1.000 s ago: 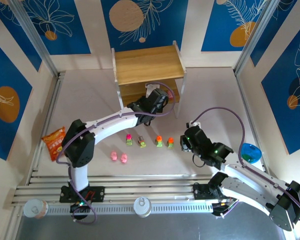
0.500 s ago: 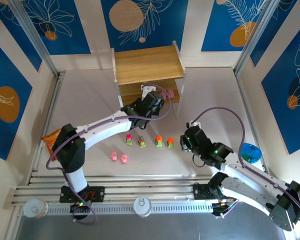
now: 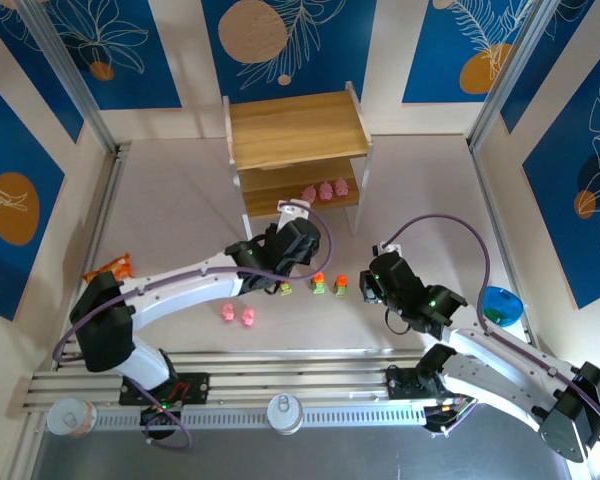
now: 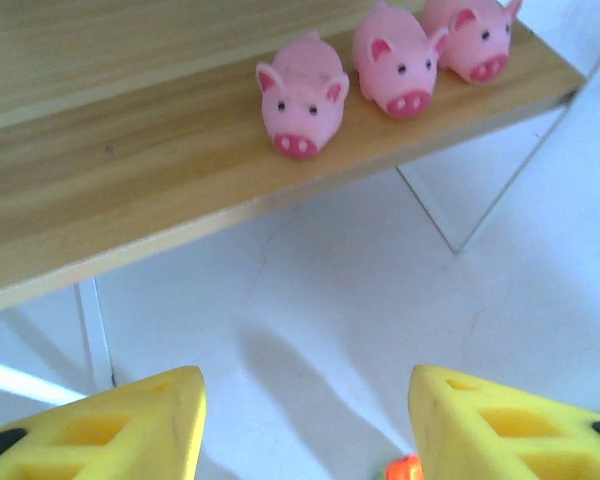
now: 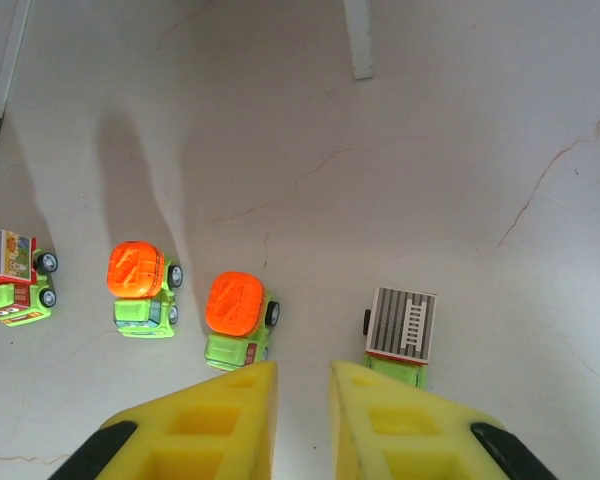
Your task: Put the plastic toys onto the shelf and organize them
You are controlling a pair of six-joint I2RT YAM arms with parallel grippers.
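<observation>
The shelf [image 3: 295,130] stands at the back; three pink figurines [image 3: 325,189] sit in a row on its lower board [image 4: 130,170], the nearest one [image 4: 302,96] facing me. My left gripper [image 3: 298,240] hangs open and empty in front of the shelf [image 4: 305,400], over the row of cars. Two more pink figurines [image 3: 238,315] lie on the table. My right gripper [image 5: 302,375] is slightly open and empty, low over the table [image 3: 368,285]. Two orange-topped cars [image 5: 240,303] [image 5: 136,270] are to its left, a grey-topped car [image 5: 401,325] to its right.
A magenta-topped car [image 5: 10,275] ends the row at the left. A blue bowl [image 3: 502,305] sits at the right wall and an orange snack bag [image 3: 115,268] at the left. A white shelf leg [image 5: 358,40] stands beyond the cars.
My left arm has drawn back from the shelf's lower board toward the cars, leaving a third pink figurine there. The right arm has stayed put.
</observation>
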